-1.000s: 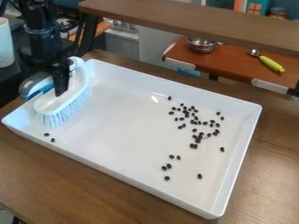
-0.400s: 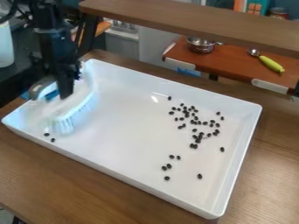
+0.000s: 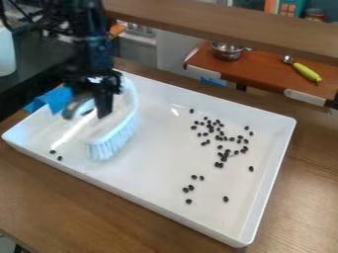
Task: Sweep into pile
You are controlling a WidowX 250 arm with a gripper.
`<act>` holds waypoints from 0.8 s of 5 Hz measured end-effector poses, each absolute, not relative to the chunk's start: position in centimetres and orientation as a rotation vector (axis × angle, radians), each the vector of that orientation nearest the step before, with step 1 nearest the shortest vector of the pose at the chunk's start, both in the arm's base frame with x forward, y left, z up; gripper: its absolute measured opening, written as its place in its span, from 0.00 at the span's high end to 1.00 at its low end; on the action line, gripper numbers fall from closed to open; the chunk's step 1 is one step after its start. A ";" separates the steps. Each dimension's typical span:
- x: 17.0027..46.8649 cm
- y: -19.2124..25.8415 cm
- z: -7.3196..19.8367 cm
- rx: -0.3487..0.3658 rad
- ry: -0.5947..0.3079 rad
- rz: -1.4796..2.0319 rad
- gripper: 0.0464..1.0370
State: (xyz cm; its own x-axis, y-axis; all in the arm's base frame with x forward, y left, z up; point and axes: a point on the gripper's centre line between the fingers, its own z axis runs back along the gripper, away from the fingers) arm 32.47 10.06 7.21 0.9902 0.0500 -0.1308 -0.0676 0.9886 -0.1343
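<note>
My gripper (image 3: 99,106) hangs over the left part of the white tray (image 3: 158,212), shut on the handle of a white brush (image 3: 117,136). The brush's pale bristles point down toward the tray floor and toward the lower right. Many small dark beans (image 3: 224,154) lie scattered across the tray's right half, densest at the middle right. Several more beans (image 3: 191,188) sit nearer the front edge. Two beans (image 3: 56,154) lie at the left, to the left of the bristles.
Blue material (image 3: 53,99) is at the tray's left rim. A wooden shelf (image 3: 231,24) runs across behind the tray. Beyond it, a red-brown board (image 3: 264,74) holds a metal pot (image 3: 227,51) and a green-handled utensil (image 3: 306,72). Wooden table (image 3: 79,202) surrounds the tray.
My gripper has carried the brush to the right and slightly toward the front, away from the tray's left wall. The beans lie where they were.
</note>
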 end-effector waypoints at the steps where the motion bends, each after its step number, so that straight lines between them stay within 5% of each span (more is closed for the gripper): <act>1: 32.3 7.0 7.2 -0.154 0.118 0.038 0.55; 4: 32.4 -1.7 6.8 -0.173 0.076 0.027 0.55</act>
